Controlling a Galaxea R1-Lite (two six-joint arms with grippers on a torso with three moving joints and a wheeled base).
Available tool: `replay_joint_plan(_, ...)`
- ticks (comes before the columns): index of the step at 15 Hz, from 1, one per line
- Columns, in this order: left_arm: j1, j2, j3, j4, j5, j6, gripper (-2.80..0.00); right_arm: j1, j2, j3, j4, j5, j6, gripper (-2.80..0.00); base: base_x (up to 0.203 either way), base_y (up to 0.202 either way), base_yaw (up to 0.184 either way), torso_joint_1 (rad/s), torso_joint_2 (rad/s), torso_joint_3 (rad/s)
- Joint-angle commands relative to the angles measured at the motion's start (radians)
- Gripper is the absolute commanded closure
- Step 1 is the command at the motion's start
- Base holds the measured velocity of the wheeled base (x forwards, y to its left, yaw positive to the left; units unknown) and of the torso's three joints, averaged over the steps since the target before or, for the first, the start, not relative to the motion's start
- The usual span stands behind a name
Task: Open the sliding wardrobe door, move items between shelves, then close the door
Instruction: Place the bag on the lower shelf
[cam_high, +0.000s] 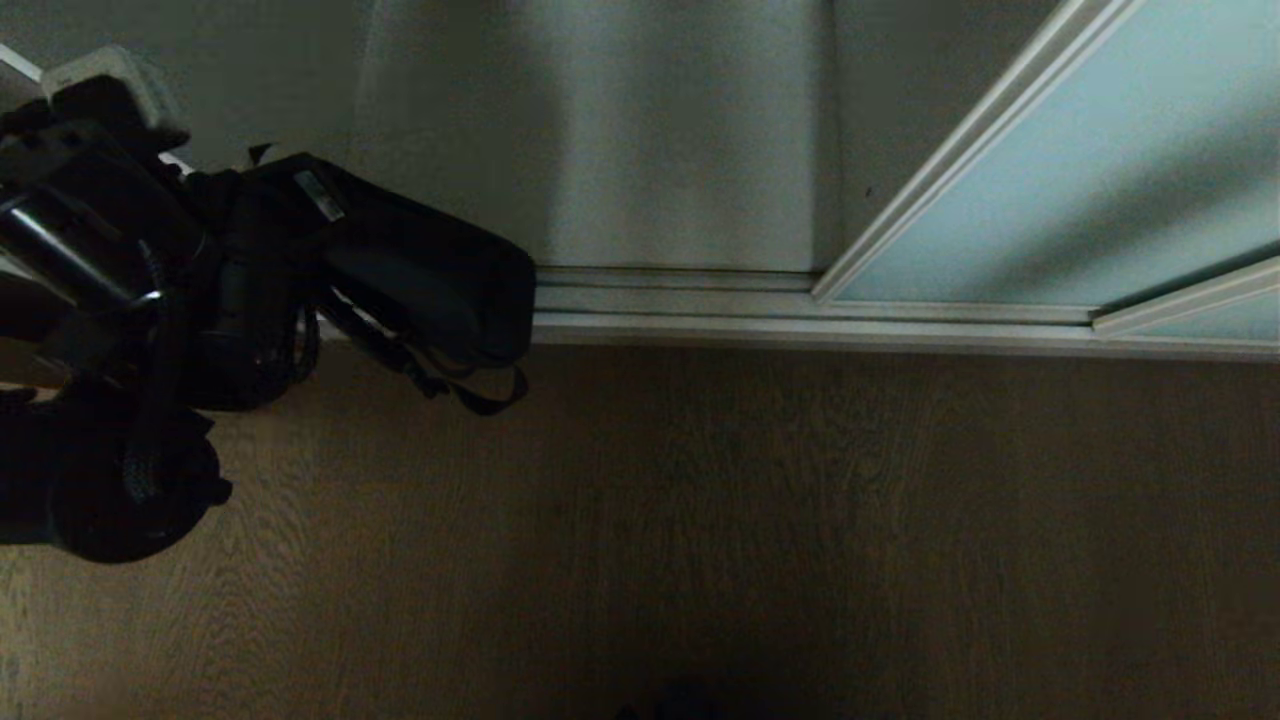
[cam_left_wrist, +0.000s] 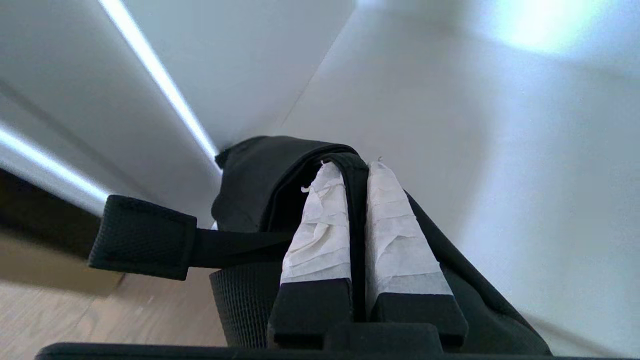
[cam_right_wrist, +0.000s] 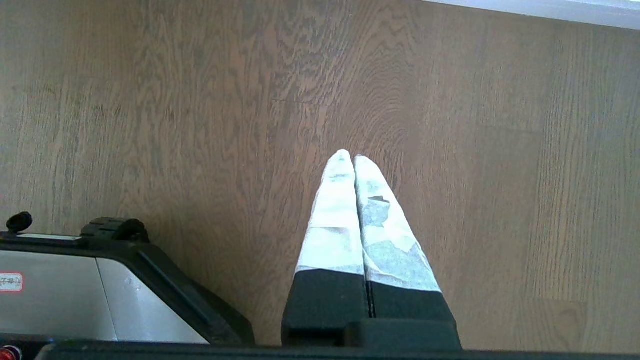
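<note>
The left end effector (cam_left_wrist: 356, 200) is clenched on a fold of the black fabric bundle (cam_high: 400, 270), holding it above the wood floor (cam_high: 800, 520) just in front of the open white wardrobe compartment (cam_high: 640, 140). A strap (cam_left_wrist: 145, 243) dangles from the bundle. The frosted aqua sliding door (cam_high: 1080, 190) stands to the right. The right end effector (cam_right_wrist: 354, 165) hangs clenched and empty above the floor.

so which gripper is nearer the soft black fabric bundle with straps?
Left. The left gripper has its fingers clamped on the soft black fabric bundle with straps. The right gripper is shut, pointing at bare wood floor, no bundle near.
</note>
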Motion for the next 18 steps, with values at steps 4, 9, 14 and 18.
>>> replay_joint_plan(4, 0.0, 0.114, -0.12, -0.021, -0.008, 0.011, 0.0, 0.0, -0.003, 0.0, 0.0, 0.001, -0.001, 0.0, 0.0, 0.0, 0.0, 0.0, 0.0, 0.0)
replay_joint_plan(9, 0.002, 0.311, -0.103, -0.251, -0.033, 0.038, 0.0, 0.0, -0.003, 0.0, 0.0, 0.001, -0.001, 0.0, 0.0, 0.0, 0.0, 0.0, 0.0, 0.0)
replay_joint_plan(14, 0.003, 0.346, -0.24, -0.268, -0.071, 0.049, 0.0, 0.0, -0.003, 0.0, 0.0, 0.0, -0.001, 0.0, 0.0, 0.0, 0.0, 0.0, 0.0, 0.0)
replay_joint_plan(18, 0.004, 0.405, -0.373, -0.268, -0.118, 0.064, 0.0, 0.0, -0.003, 0.0, 0.0, 0.0, -0.001, 0.0, 0.0, 0.0, 0.0, 0.0, 0.0, 0.0)
